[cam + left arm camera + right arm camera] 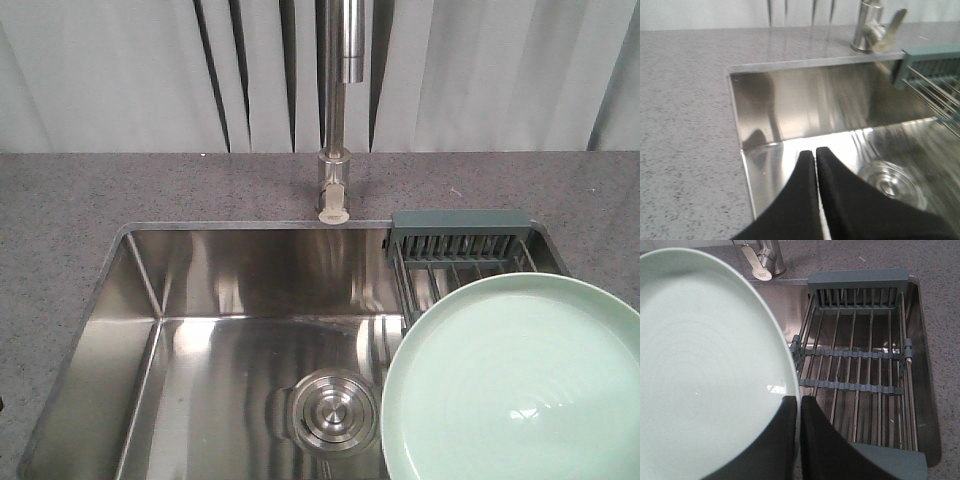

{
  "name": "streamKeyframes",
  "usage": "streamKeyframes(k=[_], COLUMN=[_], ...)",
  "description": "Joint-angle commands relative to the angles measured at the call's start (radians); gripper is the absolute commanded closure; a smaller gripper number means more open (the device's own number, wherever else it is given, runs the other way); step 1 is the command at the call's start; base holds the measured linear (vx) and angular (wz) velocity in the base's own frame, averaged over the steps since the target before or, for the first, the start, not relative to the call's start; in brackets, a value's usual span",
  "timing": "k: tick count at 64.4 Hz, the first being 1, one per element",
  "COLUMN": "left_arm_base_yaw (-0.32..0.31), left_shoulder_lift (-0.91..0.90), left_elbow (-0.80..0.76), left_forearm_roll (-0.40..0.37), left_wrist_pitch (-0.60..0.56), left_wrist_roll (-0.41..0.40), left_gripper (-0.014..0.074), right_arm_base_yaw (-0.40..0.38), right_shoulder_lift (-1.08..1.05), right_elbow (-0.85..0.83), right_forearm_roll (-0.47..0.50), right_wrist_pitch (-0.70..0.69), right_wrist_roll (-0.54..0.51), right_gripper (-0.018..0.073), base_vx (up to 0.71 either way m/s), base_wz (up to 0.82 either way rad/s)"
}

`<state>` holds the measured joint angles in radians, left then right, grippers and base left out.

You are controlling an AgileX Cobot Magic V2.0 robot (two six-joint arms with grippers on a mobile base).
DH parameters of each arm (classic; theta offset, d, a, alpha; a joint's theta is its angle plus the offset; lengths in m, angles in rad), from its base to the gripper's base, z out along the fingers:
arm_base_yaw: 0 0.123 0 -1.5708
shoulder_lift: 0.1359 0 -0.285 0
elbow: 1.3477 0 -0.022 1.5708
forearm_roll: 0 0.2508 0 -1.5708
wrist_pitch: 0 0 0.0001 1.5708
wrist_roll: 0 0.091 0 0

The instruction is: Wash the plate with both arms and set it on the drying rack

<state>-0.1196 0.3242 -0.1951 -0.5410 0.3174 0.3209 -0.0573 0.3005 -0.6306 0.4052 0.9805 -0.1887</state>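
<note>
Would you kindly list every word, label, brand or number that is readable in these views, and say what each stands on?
No text can be read in any view.
On the faucet lever: a small dark mark at its pale tip, too small and blurred to read.
On the plate and the drying rack: no markings visible.
</note>
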Motion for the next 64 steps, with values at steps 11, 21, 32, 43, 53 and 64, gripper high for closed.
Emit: streamKeyframes(k=[11, 21, 32, 43, 53, 64], left_arm_base_yaw=[-0.002, -0.002, -0.002, -0.002, -0.002, -0.002], left_shoulder_lift=[0.009, 0.009, 0.009, 0.009, 0.009, 0.009], left_elbow=[0.041, 0.058, 0.058, 0.058, 0.058, 0.058], left_forearm_roll=[-0.024, -0.026, -0.026, -0.057, -0.085, -0.085], left_wrist_pitch=[-0.202, -0.222, -0.222, -0.222, -0.222, -0.222], left_wrist_roll=[0.003, -0.002, -0.006, -0.009, -0.009, -0.009], left_gripper=[0.0603, 0.0603, 0.0603, 0.0603, 0.0603, 0.0603], right_arm_base_yaw=[-0.006, -0.006, -0.006, -0.006, -0.006, -0.005], right_shoulder_lift=[0.012, 0.013, 0.048, 0.235, 0.410, 0.584], right_elbow=[-0.023, -0.023, -0.034, -0.120, -0.200, -0.224], right_forearm_roll=[0.025, 0.025, 0.025, 0.039, 0.141, 0.358], right_wrist_pitch=[-0.072, -0.054, -0.029, 0.059, 0.054, 0.063], right_wrist_roll=[-0.002, -0.002, -0.002, -0.059, -0.195, -0.354], right_gripper=[0.0561, 0.0561, 0.0561, 0.0561, 0.0561, 0.0561], base_vx=[0.00, 0.00, 0.00, 0.00, 0.00, 0.00], base_wz=[0.00, 0.00, 0.00, 0.00, 0.00, 0.00])
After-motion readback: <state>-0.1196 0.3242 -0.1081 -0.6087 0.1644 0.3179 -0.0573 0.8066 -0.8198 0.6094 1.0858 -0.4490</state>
